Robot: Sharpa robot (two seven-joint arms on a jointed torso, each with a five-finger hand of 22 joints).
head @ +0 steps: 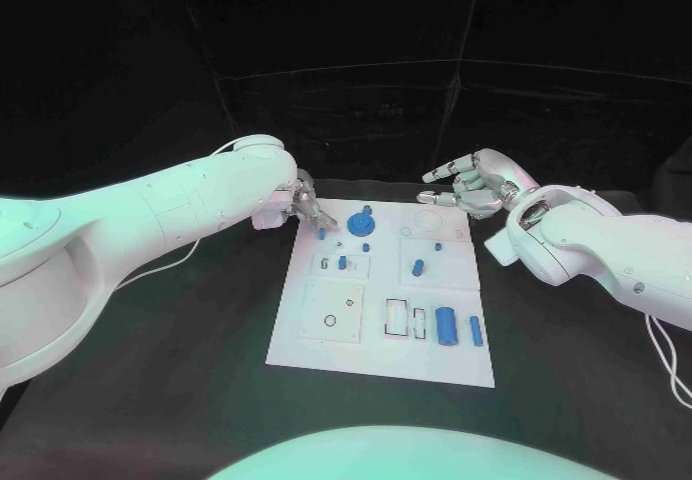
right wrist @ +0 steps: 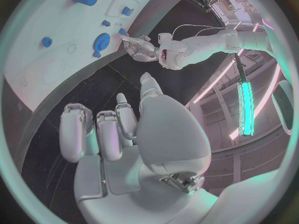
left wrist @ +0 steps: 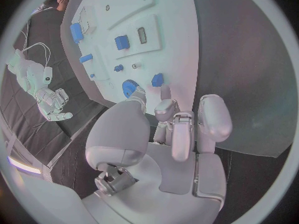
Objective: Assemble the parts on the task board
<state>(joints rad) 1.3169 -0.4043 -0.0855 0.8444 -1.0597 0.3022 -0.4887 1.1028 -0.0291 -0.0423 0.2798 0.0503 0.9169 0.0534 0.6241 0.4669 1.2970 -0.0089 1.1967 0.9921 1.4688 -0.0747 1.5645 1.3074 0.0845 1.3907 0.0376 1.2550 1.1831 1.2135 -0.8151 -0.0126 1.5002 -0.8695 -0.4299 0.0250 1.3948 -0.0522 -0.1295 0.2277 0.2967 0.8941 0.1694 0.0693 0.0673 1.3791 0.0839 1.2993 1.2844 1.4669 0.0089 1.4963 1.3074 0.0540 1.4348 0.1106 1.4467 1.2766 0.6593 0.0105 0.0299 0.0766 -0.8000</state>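
On the task board (head: 325, 345) lie blue parts (head: 446, 325); both hands (head: 306, 203) (head: 469, 185) hover empty, fingers apart.

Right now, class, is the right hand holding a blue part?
No. The right hand hovers past the board's far edge with nothing between its fingers.

Two glossy white, rounded arms trailing thin white cables, each ending in a silver many-fingered robot hand (head: 469, 185).

left hand (head: 304, 203): fingertips in plain view | task board (right wrist: 37, 40): cut by circle rim
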